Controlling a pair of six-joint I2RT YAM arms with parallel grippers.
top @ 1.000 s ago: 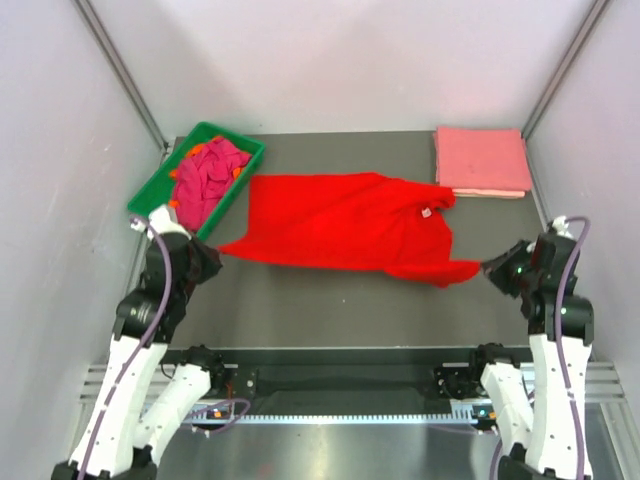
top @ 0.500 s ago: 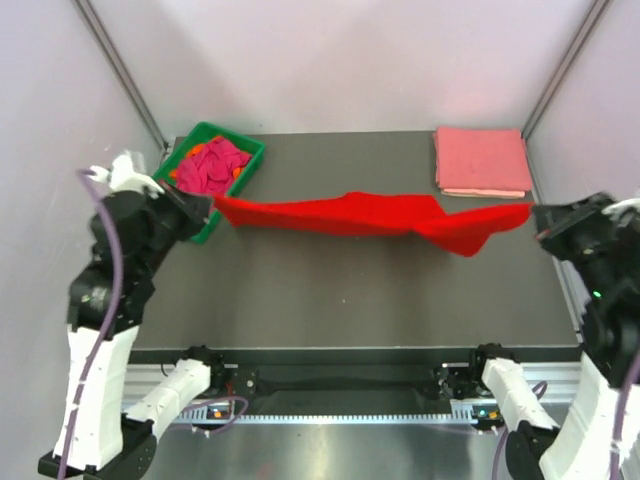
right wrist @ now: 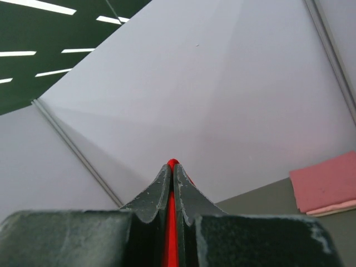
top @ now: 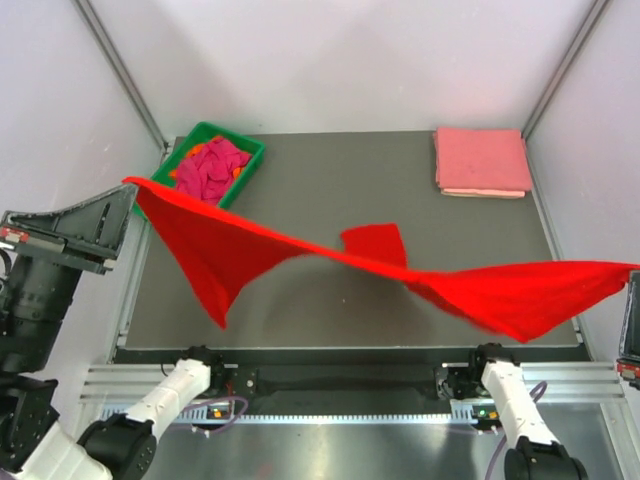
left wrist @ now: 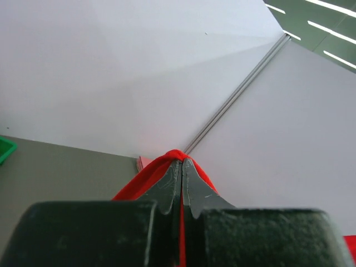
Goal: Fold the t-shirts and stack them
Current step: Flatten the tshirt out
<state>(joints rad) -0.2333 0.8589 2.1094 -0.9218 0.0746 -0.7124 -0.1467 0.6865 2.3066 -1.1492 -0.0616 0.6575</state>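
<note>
Overhead view of a dark grey desk (top: pixel 330 180) inside a white-walled booth. A bright red t-shirt (top: pixel 375 248) hangs in the air above the desk, stretched in a long sagging band from the middle left of the frame to the far right edge. One loose corner droops toward the lower left and a small flap stands up near the centre.

In the left wrist view, the left claw (left wrist: pixel 181 164) is pinched fully closed on a fold of red cloth. In the right wrist view, the right claw (right wrist: pixel 172 167) is closed the same way on the other end.

The cloth looks light, soft and limp. It sags between the two holds and will likely bunch unless kept taut. Corners and hem edges appear the best places to take hold.

A folded pink t-shirt (top: pixel 482 160) lies in the upper right corner of the desk. A green tray (top: pixel 256 152) at upper left holds crumpled magenta t-shirts (top: pixel 210 168). Between them the middle of the desk is bare, giving room to lay the shirt flat. The side walls sit close to both arms, and the shirt's right end reaches past the desk's right edge.
</note>
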